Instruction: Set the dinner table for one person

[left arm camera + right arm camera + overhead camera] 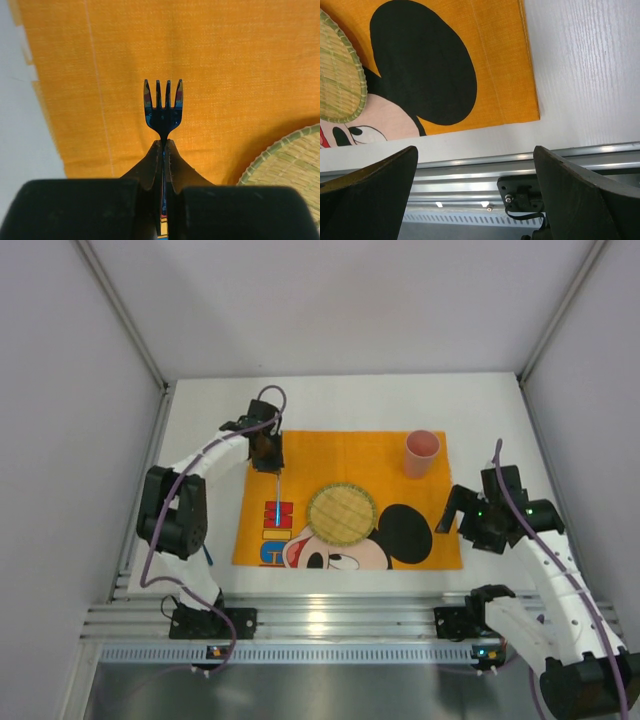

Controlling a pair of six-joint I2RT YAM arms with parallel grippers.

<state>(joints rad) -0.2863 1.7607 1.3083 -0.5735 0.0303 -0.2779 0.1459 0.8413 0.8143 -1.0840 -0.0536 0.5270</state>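
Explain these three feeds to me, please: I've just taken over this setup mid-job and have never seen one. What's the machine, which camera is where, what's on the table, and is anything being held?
These are two robot arms bolted at the table's near edge, each ending in a two-finger gripper. The wide picture looks down from above. The other two come from a camera on each wrist. On the white table lies an orange Mickey Mouse mat, and on it sit a round woven tray and a pink cup. The left gripper is shut on a dark fork, whose tines point out over the mat. The right gripper is open and empty, by the mat's near corner.
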